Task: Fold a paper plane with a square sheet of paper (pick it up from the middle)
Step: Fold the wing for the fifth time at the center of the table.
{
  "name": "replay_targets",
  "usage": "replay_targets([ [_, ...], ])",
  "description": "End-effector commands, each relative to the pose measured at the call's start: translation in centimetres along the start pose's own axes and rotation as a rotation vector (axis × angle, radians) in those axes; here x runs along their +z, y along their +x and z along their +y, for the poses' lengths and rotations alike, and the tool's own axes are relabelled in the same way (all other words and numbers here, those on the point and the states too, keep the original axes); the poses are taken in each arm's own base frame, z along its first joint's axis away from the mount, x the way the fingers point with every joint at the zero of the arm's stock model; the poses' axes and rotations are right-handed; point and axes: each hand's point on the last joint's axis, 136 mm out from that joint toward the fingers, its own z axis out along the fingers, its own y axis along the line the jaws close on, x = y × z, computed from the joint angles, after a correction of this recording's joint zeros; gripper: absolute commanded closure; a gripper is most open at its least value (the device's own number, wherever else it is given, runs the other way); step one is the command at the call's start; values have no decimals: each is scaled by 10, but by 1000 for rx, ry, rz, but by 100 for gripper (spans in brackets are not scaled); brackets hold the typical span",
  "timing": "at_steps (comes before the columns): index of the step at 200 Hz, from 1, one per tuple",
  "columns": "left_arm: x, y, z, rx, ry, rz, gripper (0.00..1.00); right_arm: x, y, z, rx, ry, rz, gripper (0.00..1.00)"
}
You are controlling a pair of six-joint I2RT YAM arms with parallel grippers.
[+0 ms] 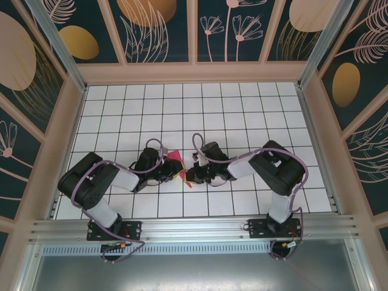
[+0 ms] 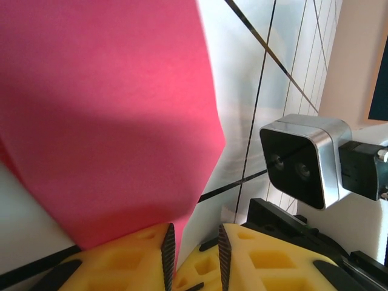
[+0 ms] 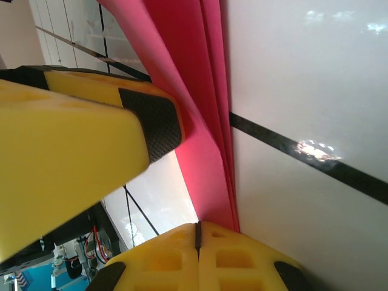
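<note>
Right jaws clamp the paper (image 3: 182, 48); left jaws, slightly apart, should pinch the crease squarely, without skew.

**A:** What colour is the paper (image 1: 176, 161) showing?

**B:** It is showing a plain, matte red-pink, turning darker where a shadow is falling across it.

**A:** What is lying under the paper?

**B:** A table (image 1: 242, 109) is spreading out in glossy white tiles, with thin black lines crossing in a grid.

**A:** And beside the paper?

**B:** The left gripper (image 2: 193, 251) is showing bright yellow fingers with black ribbed pads. The right gripper (image 3: 197, 233) is wearing the same yellow. The arms (image 1: 85, 179) are looking black and pale grey, with purple cables (image 1: 195, 145) looping over them.

**A:** Beyond the paper?

**B:** Walls (image 1: 163, 30) are displaying dark teal panels patterned with peach and gold leaves and flowers, framed in pale beige.
</note>
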Motion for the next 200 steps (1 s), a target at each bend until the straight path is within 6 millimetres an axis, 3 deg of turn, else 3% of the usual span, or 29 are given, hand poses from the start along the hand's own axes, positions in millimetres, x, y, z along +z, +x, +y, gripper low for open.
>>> replay_targets([
  [1, -8, -25, 30, 1, -105, -140, 71, 7, 35, -86, 127, 299, 53, 100],
  [68, -21, -63, 32, 56, -149, -222, 70, 7, 39, -89, 122, 320, 67, 100],
  [200, -31, -109, 39, 131, -228, -299, 69, 9, 43, -90, 118, 327, 86, 100],
])
